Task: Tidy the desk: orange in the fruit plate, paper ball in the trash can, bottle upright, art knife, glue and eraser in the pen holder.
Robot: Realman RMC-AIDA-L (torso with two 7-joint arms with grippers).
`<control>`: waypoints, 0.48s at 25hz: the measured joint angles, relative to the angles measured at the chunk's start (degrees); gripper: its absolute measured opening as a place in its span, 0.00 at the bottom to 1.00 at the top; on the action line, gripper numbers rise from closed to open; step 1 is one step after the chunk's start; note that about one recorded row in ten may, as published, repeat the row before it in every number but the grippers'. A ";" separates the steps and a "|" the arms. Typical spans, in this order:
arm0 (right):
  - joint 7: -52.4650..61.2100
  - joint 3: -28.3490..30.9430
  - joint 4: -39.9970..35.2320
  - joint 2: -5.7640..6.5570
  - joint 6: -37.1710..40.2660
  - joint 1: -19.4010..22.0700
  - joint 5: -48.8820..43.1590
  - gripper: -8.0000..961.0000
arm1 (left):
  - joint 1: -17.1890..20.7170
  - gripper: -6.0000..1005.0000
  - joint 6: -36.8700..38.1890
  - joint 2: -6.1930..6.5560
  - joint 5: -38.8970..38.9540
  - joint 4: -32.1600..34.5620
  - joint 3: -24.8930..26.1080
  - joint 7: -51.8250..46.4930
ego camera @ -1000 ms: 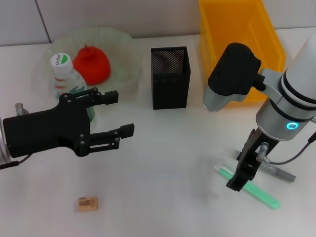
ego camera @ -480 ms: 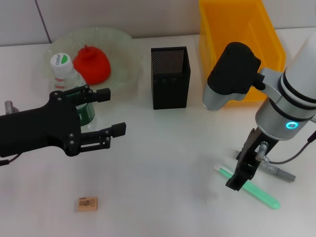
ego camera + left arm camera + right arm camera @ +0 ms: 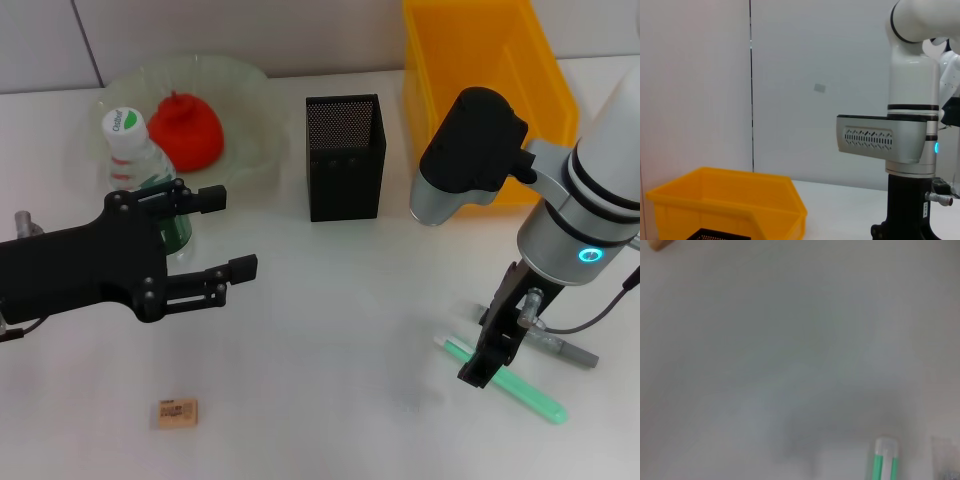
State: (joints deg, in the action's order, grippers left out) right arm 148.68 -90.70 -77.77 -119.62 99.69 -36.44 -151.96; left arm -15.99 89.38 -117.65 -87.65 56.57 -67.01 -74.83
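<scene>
My left gripper (image 3: 224, 232) hangs open just right of the upright bottle (image 3: 133, 150), holding nothing. The orange (image 3: 187, 130) lies in the glass fruit plate (image 3: 250, 110). Behind the table's middle stands the black mesh pen holder (image 3: 345, 155), whose rim (image 3: 715, 235) also shows in the left wrist view. The tan eraser (image 3: 176, 412) lies near the front left. My right gripper (image 3: 490, 352) points down over a green stick with a white tip (image 3: 515, 388) (image 3: 885, 460); a grey stick (image 3: 560, 346) lies beside it. Which is the glue and which the art knife, I cannot tell. The paper ball is out of view.
The yellow bin (image 3: 490, 60) (image 3: 725, 200) stands at the back right, close to the pen holder. My right arm's grey and white links (image 3: 910, 150) rise above the right side of the white table (image 3: 340, 340).
My left gripper has barely moved, staying open. The right arm and the objects have not moved.
</scene>
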 joint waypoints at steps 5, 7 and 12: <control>0.02 0.00 1.43 0.00 -0.68 -0.57 0.00 0.65 | 0.00 0.78 0.06 -0.10 0.01 -0.03 0.04 0.43; 0.03 -0.01 2.04 0.00 -0.87 -0.89 0.00 0.65 | 0.00 0.78 0.08 -0.10 0.01 -0.03 0.04 0.43; 0.10 -0.01 2.77 0.00 -1.86 -1.33 0.00 0.64 | 0.00 0.78 0.20 -0.22 0.03 0.05 0.04 0.45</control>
State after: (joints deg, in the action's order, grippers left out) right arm 148.78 -90.70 -75.00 -119.62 97.83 -37.76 -151.96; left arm -16.00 89.58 -117.87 -87.63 56.62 -66.97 -74.38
